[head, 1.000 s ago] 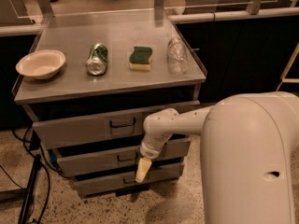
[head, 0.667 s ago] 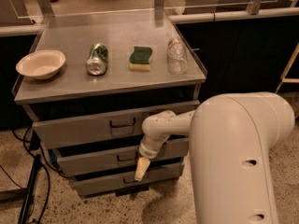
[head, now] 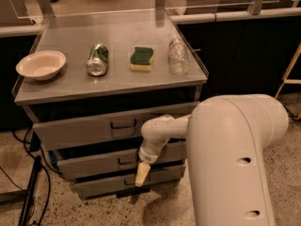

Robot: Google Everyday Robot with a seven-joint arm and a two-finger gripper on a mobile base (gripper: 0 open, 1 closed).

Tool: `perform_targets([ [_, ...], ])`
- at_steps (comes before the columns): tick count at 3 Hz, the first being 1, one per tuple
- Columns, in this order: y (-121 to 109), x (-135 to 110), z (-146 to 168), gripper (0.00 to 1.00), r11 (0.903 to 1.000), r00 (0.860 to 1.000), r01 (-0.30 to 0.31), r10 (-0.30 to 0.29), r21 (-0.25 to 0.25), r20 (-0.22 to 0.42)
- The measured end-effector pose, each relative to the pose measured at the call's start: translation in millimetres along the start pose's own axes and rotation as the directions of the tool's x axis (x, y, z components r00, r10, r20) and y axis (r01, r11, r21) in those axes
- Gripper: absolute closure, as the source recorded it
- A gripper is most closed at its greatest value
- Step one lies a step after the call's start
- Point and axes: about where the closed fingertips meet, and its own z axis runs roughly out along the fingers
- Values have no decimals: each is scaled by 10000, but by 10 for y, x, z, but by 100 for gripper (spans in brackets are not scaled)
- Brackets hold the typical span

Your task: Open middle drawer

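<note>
The middle drawer (head: 94, 163) is a wide grey front in the cabinet below the table top, with a small dark loop handle (head: 126, 161) at its centre. A dark gap shows above its front. My gripper (head: 141, 174) hangs tip down at the end of the white arm (head: 162, 131). It sits just right of and a little below the middle drawer's handle, over the seam to the lowest drawer (head: 103, 186). It holds nothing that I can see. The taller top drawer (head: 80, 131) is above, with its own handle (head: 123, 125).
On the grey top (head: 117, 86) lie a cream bowl (head: 41, 64), a crushed green can (head: 98, 59), a green and yellow sponge (head: 141, 59) and a clear plastic bottle (head: 178, 55). The arm's bulky white body (head: 233, 159) fills the lower right. Dark cables (head: 33, 187) trail on the floor at left.
The arm's big white body has swung left. The gripper stays close to the middle drawer's handle, a touch lower. The drawers have not moved.
</note>
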Motion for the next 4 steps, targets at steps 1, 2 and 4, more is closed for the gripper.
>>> perform_targets([
  [1,25,-2,-24,0,10000,10000,13,-13,-55,-7],
  [2,205,107,-78,0,9990,9999,-111,111,-429,-7],
  [4,744,446,-256,0,9878,9989,-438,456,-1492,86],
])
